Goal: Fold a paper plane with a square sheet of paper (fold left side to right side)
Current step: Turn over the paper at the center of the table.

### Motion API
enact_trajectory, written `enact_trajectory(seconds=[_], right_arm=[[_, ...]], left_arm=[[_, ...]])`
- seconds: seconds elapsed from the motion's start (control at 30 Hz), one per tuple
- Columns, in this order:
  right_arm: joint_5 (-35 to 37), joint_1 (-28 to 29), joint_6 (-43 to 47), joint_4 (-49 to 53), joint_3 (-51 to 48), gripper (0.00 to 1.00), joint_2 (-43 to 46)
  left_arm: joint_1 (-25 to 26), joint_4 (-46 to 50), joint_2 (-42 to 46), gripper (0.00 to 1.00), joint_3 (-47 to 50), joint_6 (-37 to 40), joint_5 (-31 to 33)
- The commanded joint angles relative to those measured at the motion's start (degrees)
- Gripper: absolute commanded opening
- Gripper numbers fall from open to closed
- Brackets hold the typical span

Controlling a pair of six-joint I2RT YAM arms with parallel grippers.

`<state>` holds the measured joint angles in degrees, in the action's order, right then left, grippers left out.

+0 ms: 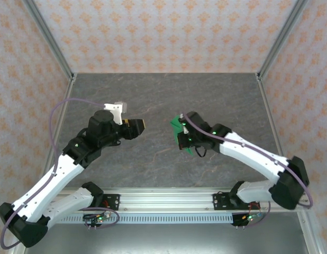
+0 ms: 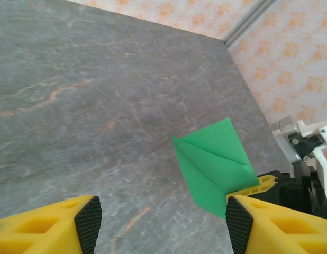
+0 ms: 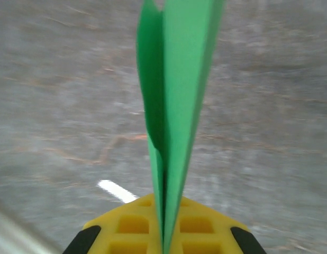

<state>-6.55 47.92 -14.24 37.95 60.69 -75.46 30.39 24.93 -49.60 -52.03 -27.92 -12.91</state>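
The green paper plane (image 1: 177,125) is a creased, pointed dart held above the grey table at centre right. My right gripper (image 1: 182,138) is shut on its rear end. In the right wrist view the folded paper (image 3: 174,95) stands edge-on, pinched between the yellow jaws of the right gripper (image 3: 164,239), with its layers spreading apart further up. My left gripper (image 1: 138,126) hovers to the plane's left, apart from it. In the left wrist view the left gripper (image 2: 159,217) is open with nothing between its pads, and the plane (image 2: 216,164) lies ahead to the right.
The grey marbled table (image 1: 163,95) is walled by patterned panels with metal corner posts (image 1: 52,39). A metal rail (image 1: 163,203) with both arm bases runs along the near edge. The right arm's yellow finger (image 2: 264,182) and wrist hardware sit close by my left gripper's right finger.
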Motion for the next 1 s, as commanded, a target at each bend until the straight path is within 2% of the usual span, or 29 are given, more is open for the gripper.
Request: enact_trajectory(seconds=[0.0,0.2,0.33,0.47,0.57,0.63,0.8,0.97], right_arm=[[24.5,4.8,1.5,15.2,7.0,0.0,-8.0],[42.1,11.6,-2.6,28.4,18.5,0.0,-26.1],[49.7,14.5,-4.7,34.7,23.5,0.0,-35.9],[52.8,16.7,-5.3,37.8,26.9,0.0,-45.0],[51.8,18.1,-4.8,37.3,28.4,0.04,-49.1],[49.3,18.9,-3.7,35.4,28.7,0.1,-49.8],[38.7,19.4,-0.7,28.3,26.6,0.38,-46.2],[27.0,19.4,1.2,20.1,21.4,0.69,-36.2]], left_arm=[[0.5,3.2,3.2,0.66,1.3,1.8,7.0],[0.4,4.4,9.5,0.69,3.2,1.1,12.3],[0.4,6.0,12.8,0.73,3.6,1.1,14.8],[0.4,6.2,14.6,0.76,4.5,0.9,15.7],[0.4,6.1,14.6,0.76,4.7,0.8,15.9],[0.5,5.9,14.4,0.76,4.9,0.7,15.7],[0.4,4.8,13.0,0.77,5.5,-0.1,14.5],[0.5,2.9,10.6,0.77,6.8,-1.9,13.2]])
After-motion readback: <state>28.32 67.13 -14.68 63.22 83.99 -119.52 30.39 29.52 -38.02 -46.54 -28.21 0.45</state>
